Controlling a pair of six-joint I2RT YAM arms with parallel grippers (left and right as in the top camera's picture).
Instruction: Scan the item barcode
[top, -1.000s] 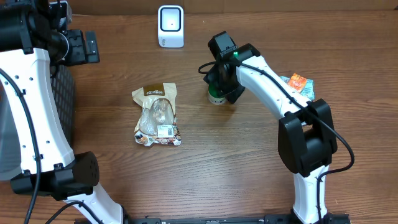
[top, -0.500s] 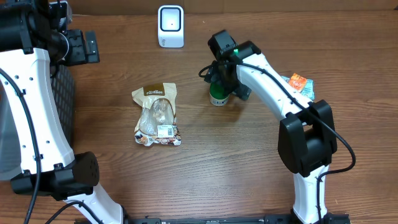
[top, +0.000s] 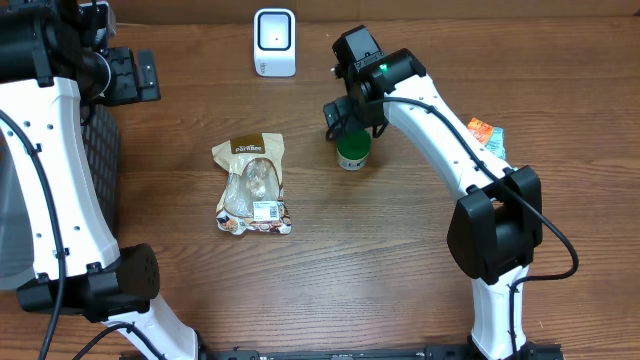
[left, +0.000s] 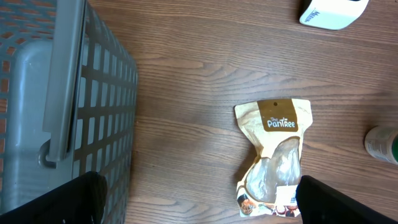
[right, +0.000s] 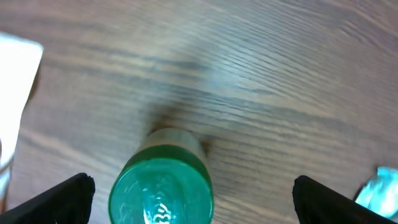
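Right gripper (top: 352, 122): jaws spread wide, holding nothing, poised directly above the green-capped bottle (top: 352, 152). In the wrist view its fingers (right: 59, 198) stand to either side of the cap with a clear gap on each side.

Bottle: upright on the wooden table (top: 380, 260), nearer the robot than the white barcode scanner (top: 274, 42) and to its right, well apart from it.

Left gripper (top: 148, 77): jaws spread, empty, held high near the grey slotted basket (left: 93, 93) at the table's left edge.

Pantree snack pouch (top: 253, 185): lies flat, left of the bottle, white sticker facing up.

Colourful packets (top: 483, 134): far right, partly hidden behind the right arm.
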